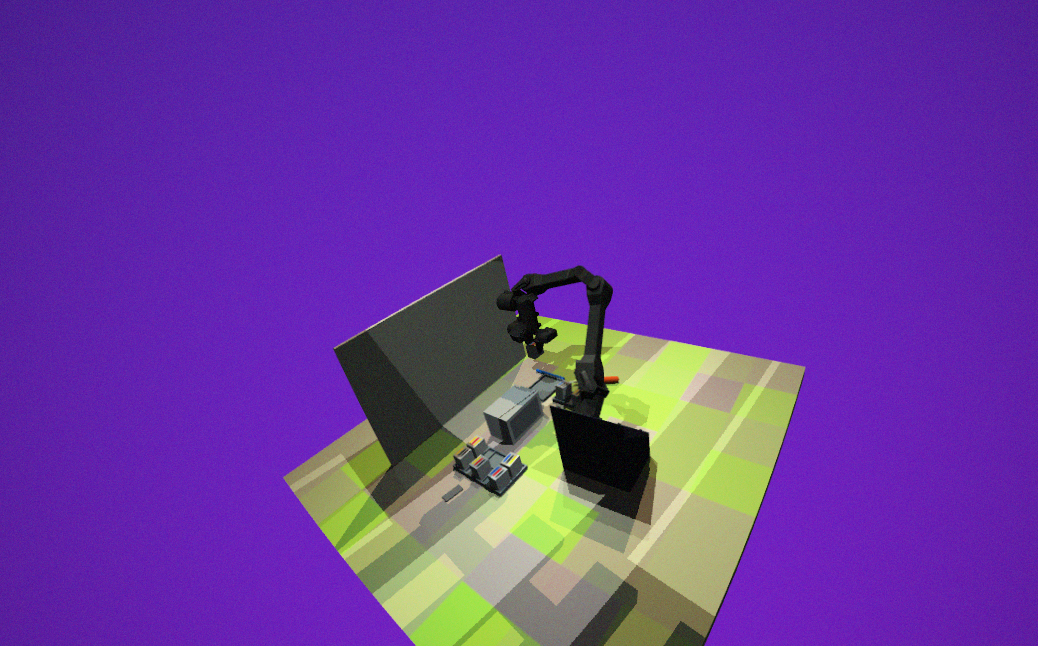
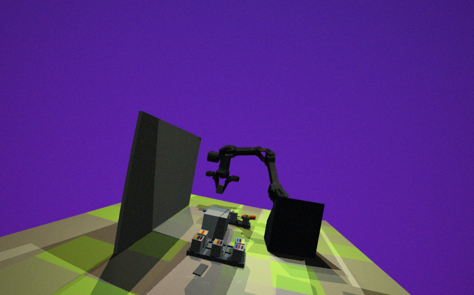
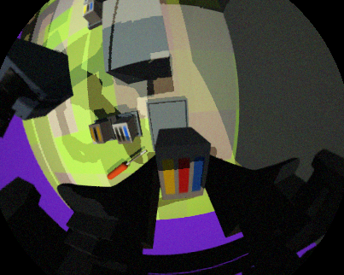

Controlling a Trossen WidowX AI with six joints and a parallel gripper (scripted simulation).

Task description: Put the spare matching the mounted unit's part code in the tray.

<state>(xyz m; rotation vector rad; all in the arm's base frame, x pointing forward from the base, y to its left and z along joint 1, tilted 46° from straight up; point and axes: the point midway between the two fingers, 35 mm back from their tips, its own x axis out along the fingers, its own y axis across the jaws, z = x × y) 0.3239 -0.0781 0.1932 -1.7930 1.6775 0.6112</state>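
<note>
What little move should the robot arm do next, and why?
I'd probably ease the end effector down toward the gray tray, keeping its grip. The striped block is between its fingers, high in the air, and the tray shows beyond it in the wrist view.

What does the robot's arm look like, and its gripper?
The arm is matte black all over, built of slim, angular links with chunkier rounded joints. The gripper is black too, with two tapering fingers and a bulky block on each side. I can't make out any markings or cables.
</note>
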